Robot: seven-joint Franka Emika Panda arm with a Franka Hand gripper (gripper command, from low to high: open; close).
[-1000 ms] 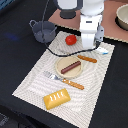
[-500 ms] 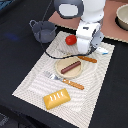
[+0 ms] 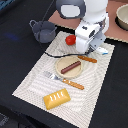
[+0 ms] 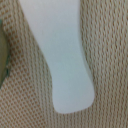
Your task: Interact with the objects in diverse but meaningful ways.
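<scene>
In the exterior view my gripper [image 3: 92, 48] hangs low over the far right part of the woven placemat [image 3: 35, 82]. Its fingers are hidden by the white hand, so I cannot tell how the jaws stand. A pale silvery flat piece [image 4: 62, 55] fills the wrist view, lying flat on the mat directly under the camera; its tip shows beside the hand [image 3: 103, 50]. The red tomato [image 3: 71, 39] sits just to the exterior view's left of the hand. The brown sausage [image 3: 71, 66] lies on a tan plate [image 3: 61, 64]. The yellow scored bread loaf [image 3: 56, 98] lies at the mat's near edge. A grey handled pot [image 3: 43, 31] stands off the mat.
An orange-handled fork [image 3: 65, 80] lies in front of the plate and an orange-handled knife [image 3: 87, 58] lies beside it, close under the hand. A bowl [image 3: 122, 16] stands at the far right on a brown board. A black cable [image 3: 52, 54] runs across the mat.
The arm has come down a little towards the far right part of the mat. The objects on the mat have not visibly moved.
</scene>
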